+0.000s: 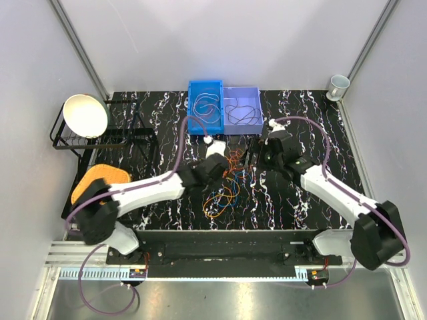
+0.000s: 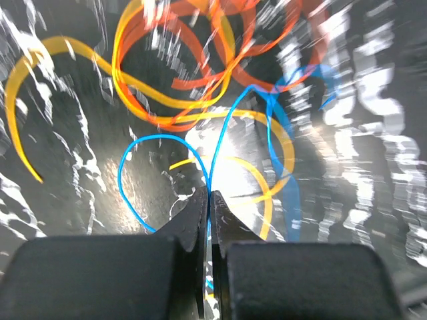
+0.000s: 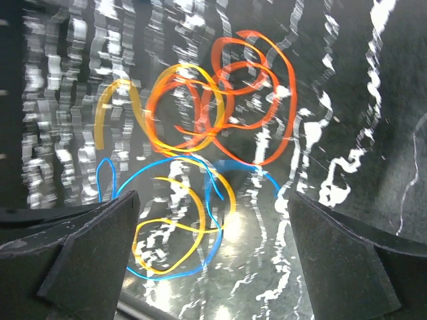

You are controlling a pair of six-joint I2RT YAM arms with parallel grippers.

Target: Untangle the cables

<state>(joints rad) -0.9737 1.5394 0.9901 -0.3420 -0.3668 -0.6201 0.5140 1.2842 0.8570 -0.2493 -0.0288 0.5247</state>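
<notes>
Smooth plastic-sheathed cables (image 1: 225,193), glossy black marbled table (image 1: 300,120), matt black right gripper (image 3: 213,197), glossy blue plastic bin (image 1: 205,84).

cables (image 1: 225,190): orange, red, yellow, blue | table (image 1: 287,200): black, white veining | blue bin (image 1: 205,83) | lavender bin (image 1: 241,89)

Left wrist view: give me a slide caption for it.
Left jaws shut on a thin blue cable, orange and yellow loops tangled beyond on the black marbled table.

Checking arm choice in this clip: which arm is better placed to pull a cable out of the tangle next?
Left. The left gripper is shut on a blue cable, ready to pull; the right gripper hangs open over the tangled cables, holding nothing.
</notes>
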